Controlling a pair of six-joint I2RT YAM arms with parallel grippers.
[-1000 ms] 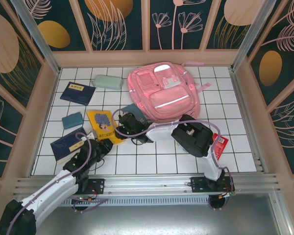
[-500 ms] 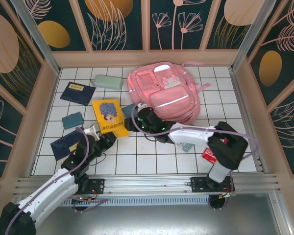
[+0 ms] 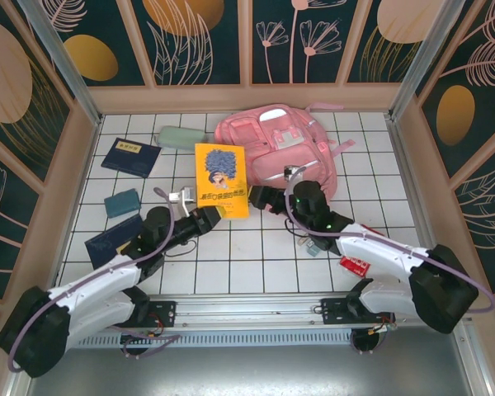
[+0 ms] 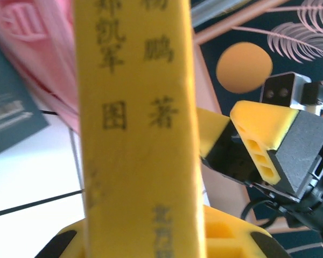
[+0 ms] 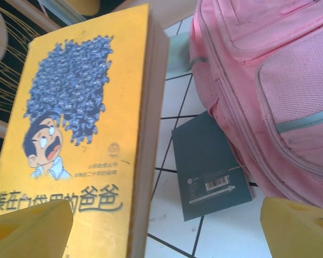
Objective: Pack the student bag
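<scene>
Two grippers sit mid-table: left gripper (image 3: 217, 216) grasps the book (image 3: 222, 180) by its bottom edge, right gripper (image 3: 260, 198) hangs released at its four o'clock. The bag (image 3: 268, 144) lies at twelve o'clock on the table (image 3: 256, 272).

In the top view the student bag (image 3: 276, 157) lies at upper centre, and the book (image 3: 222, 180) is just left of it, its lower edge in the left gripper (image 3: 210, 217). The pencil case (image 3: 181, 138) lies further left, near the back. The right gripper (image 3: 258, 196) sits before the bag, just right of the book.
</scene>
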